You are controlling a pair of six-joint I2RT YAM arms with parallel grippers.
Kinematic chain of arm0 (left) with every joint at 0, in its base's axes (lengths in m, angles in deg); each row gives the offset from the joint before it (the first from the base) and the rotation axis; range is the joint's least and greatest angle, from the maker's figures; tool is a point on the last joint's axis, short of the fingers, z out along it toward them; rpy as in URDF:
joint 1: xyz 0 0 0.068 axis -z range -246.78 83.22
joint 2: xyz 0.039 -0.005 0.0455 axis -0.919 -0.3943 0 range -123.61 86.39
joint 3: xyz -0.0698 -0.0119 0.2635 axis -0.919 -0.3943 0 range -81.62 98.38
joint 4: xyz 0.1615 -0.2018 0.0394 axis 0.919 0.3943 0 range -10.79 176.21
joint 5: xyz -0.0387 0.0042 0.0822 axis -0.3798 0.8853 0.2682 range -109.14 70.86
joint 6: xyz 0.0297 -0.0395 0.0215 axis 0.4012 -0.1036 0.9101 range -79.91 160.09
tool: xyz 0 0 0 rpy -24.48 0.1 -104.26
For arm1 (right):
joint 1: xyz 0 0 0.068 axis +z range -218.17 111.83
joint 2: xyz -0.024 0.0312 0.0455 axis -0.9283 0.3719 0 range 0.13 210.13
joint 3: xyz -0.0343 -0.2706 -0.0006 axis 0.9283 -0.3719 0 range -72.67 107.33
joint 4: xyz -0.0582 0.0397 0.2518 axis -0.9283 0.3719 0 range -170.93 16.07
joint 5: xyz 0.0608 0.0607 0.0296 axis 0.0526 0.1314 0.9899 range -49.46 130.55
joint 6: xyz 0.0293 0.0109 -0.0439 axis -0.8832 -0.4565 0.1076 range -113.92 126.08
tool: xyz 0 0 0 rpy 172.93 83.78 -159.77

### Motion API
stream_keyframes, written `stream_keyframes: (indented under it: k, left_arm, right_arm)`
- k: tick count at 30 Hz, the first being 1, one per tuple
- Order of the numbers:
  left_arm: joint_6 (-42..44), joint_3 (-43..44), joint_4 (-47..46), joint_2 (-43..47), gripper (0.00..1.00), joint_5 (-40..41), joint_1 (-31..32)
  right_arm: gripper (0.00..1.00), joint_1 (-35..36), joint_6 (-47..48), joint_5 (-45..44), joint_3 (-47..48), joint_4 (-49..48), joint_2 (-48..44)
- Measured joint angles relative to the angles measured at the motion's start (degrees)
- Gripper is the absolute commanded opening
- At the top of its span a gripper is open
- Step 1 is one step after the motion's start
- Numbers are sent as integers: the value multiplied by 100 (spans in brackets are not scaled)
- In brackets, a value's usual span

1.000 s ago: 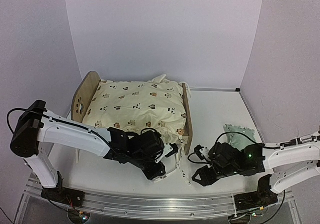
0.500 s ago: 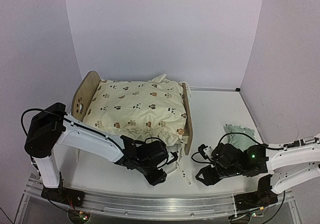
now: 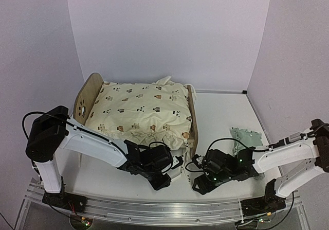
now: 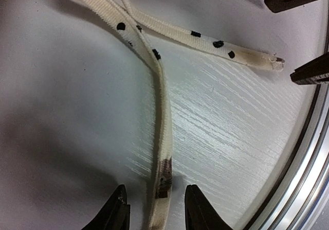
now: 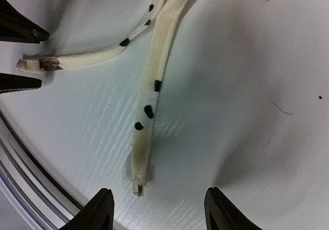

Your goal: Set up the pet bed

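Observation:
The light-wood pet bed (image 3: 85,99) stands at the back left, arched headboard on the left. The cream bear-print cushion (image 3: 139,111) lies on it and hides the base. Two cream dotted ties (image 3: 186,176) trail from the cushion onto the table in front of the bed. My left gripper (image 3: 163,181) is open and low over the table; one tie (image 4: 162,183) lies between its fingertips (image 4: 119,207). My right gripper (image 3: 198,182) is open, and the end of the other tie (image 5: 141,153) lies between its fingers (image 5: 102,209). The mint green pillow (image 3: 249,137) lies at the right.
The white table (image 3: 226,111) ends in a metal rail (image 3: 164,209) at the near edge, just below both grippers. The two grippers face each other a few centimetres apart. The footboard (image 3: 193,122) stands just behind them. Purple walls enclose the back and sides.
My right gripper has moved left toward the ties and now faces the left gripper closely. My left gripper has dropped lower to the table.

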Motion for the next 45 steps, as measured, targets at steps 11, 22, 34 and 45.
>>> stream_keyframes:
  k: [11,22,34,45]
  left_arm:
    - [-84,-307,-2,363,37,2,0]
    - [-144,-462,-39,714,35,154,0]
    - [-166,-634,-21,1128,34,268,0]
    - [-323,-955,120,1709,34,462,0]
  right_arm:
    - [24,28,4,353,327,-222,636]
    - [0,155,-72,452,596,-296,1024]
    - [0,166,-111,475,618,28,629]
    - [0,166,111,886,1529,8,677]
